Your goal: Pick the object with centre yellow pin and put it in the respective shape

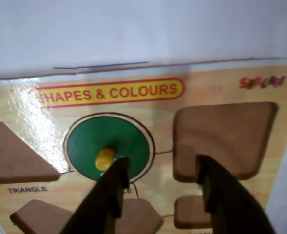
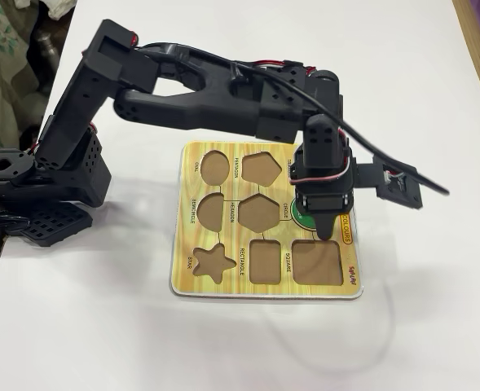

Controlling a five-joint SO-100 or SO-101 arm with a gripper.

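The green circle piece (image 1: 128, 141) with a yellow centre pin (image 1: 105, 158) lies flat in the round recess of the wooden "Shapes & Colours" board (image 1: 206, 85). My gripper (image 1: 162, 163) is open and empty above the board. Its left finger (image 1: 115, 187) is just right of the pin and partly covers the circle's lower edge. Its right finger (image 1: 216, 190) is over the corner of the empty square recess (image 1: 226, 136). In the fixed view my gripper (image 2: 314, 224) points down at the board (image 2: 264, 289), and only a sliver of the green circle (image 2: 297, 218) shows beside it.
The other recesses are empty: triangle (image 1: 16, 156), rectangle (image 1: 189, 212), star (image 2: 211, 262), hexagon (image 2: 257, 210), pentagon (image 2: 260, 167), oval (image 2: 215, 165). The board lies on a white table (image 2: 419, 309). The arm's base (image 2: 36, 187) stands left of the board.
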